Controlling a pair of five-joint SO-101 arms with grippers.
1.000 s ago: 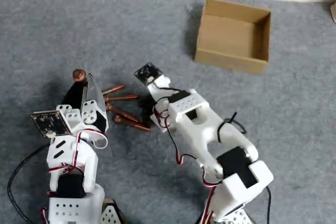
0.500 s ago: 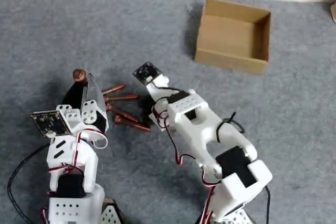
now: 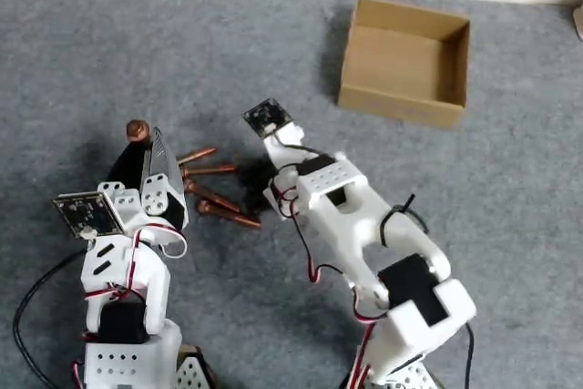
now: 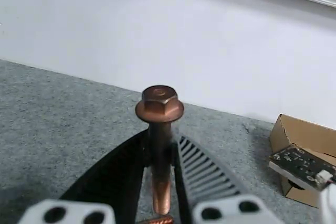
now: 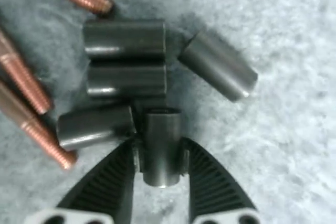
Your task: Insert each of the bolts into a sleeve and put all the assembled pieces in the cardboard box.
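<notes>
Careful, your right gripper (image 5: 159,148) pinches 1 sleeve (image 5: 161,124) just beside a neighbour sleeve (image 5: 94,125); lifting may drag that. Left gripper (image 4: 161,148) clamps 1 bolt (image 4: 159,104) upright.

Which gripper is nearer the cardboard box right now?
Right. The right gripper, shut on a sleeve mid-table, sits diagonally below the cardboard box in the high view. The left gripper, holding a bolt upright, is farther off, beyond the loose bolts.
</notes>
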